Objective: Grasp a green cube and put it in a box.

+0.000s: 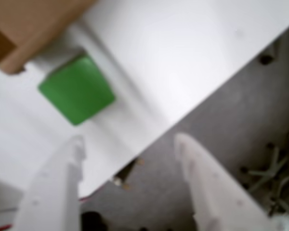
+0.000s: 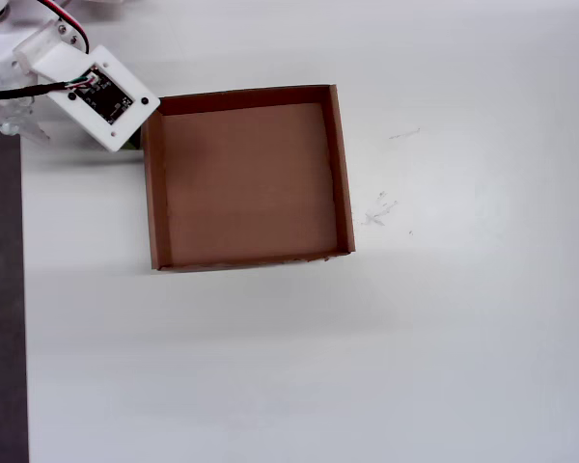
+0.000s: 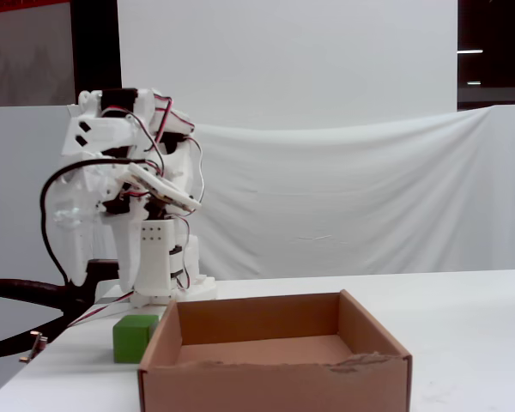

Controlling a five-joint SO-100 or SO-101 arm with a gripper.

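The green cube [image 1: 77, 89] lies on the white table beside a corner of the brown cardboard box [image 1: 24, 29]. My gripper [image 1: 130, 140] is open in the wrist view; its two white fingers stand wide apart, short of the cube, with nothing between them. In the fixed view the cube [image 3: 136, 337] sits just left of the box [image 3: 275, 378], and the gripper [image 3: 151, 300] hangs a little above and behind the cube. From overhead the box [image 2: 152, 193] is empty, and the wrist board [image 2: 101, 95] at its upper left corner hides the cube.
The table's edge [image 1: 192, 108] runs diagonally under my fingers, with grey floor and chair legs [image 1: 272, 168] beyond it. In the overhead view the dark floor strip [image 2: 0, 289] borders the table on the left. A black chair base [image 3: 26, 296] stands left of the arm.
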